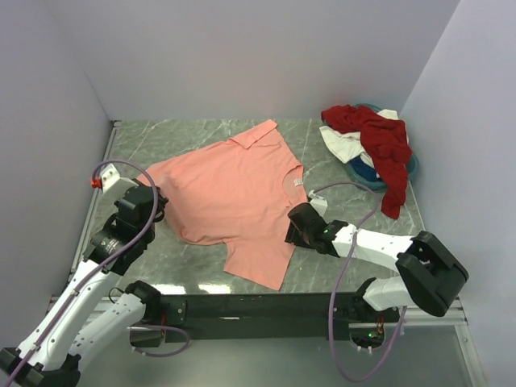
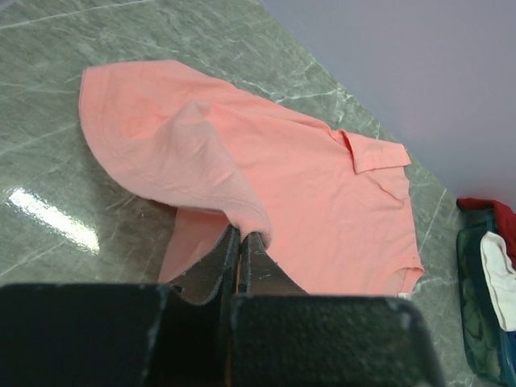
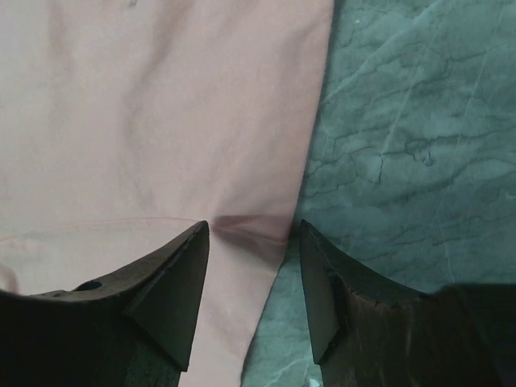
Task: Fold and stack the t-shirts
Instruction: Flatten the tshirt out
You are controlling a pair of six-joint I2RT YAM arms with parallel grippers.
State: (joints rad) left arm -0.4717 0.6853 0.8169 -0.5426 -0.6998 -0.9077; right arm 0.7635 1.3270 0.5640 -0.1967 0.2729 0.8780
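The salmon-pink t-shirt (image 1: 234,189) lies spread on the marble table. My left gripper (image 1: 160,205) is shut on its left edge. In the left wrist view the fingertips (image 2: 244,235) pinch a lifted fold of the pink shirt (image 2: 322,185). My right gripper (image 1: 295,229) is open, low over the shirt's right edge. In the right wrist view its jaws (image 3: 254,230) straddle the pink shirt's (image 3: 161,113) edge and a seam. The dark red shirt (image 1: 380,141), the white shirt (image 1: 343,145) and the blue shirt (image 1: 364,167) lie crumpled in a teal tub at the back right.
The grey-green marble table (image 1: 161,141) has lilac walls on three sides. The black mounting rail (image 1: 266,306) runs along the near edge. The tub's edge shows at the right of the left wrist view (image 2: 492,282). Bare marble (image 3: 419,121) lies right of the shirt's edge.
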